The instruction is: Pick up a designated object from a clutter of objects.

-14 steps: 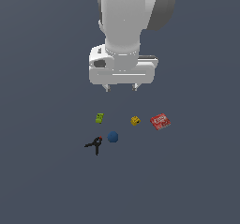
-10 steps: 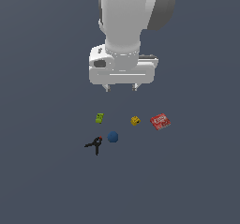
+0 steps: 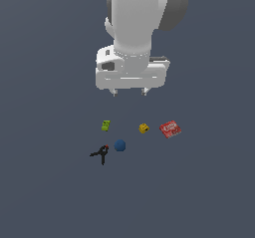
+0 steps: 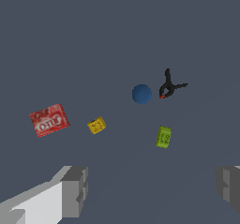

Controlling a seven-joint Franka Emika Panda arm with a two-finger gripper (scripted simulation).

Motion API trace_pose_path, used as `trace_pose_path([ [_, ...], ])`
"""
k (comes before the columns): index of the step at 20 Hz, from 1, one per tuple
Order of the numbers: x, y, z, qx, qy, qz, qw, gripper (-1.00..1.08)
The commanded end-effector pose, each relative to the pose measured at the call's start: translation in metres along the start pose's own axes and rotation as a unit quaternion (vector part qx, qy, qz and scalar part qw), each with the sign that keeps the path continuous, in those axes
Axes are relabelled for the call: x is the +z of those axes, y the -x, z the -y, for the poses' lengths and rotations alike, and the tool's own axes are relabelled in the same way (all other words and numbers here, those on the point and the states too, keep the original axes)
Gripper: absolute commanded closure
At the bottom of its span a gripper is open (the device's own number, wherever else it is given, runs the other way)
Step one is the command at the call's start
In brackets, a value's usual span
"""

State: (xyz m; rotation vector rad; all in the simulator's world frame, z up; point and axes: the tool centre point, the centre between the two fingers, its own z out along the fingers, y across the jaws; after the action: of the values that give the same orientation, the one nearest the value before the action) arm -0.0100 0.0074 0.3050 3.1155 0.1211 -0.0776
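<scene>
While the white arm's gripper [image 3: 130,91] hangs well above the grey floor [image 3: 50,192] in the exterior view, the small matte dark-blue ball [image 3: 119,145] lies below it, just beside the black clamp with a red tip [image 3: 101,153]. The green block [image 3: 106,125], yellow block [image 3: 144,128] and flat red printed box [image 3: 170,129] form a row behind.

In the wrist view the grey fingers [image 4: 75,191] stand spread wide – nothing between them – with the ball [image 4: 141,94] near the clamp [image 4: 169,85], apart from both blocks.
</scene>
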Motion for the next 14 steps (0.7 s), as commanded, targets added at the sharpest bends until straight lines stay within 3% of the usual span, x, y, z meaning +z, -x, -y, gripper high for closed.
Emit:
trace_pose_path([
  [1, 0.001, -0.001, -0.001, -0.001, 0.000, 0.000, 1.0000, -0.92],
  [14, 0.058, -0.031, -0.012, -0.044, -0.002, -0.007, 0.9990, -0.92],
])
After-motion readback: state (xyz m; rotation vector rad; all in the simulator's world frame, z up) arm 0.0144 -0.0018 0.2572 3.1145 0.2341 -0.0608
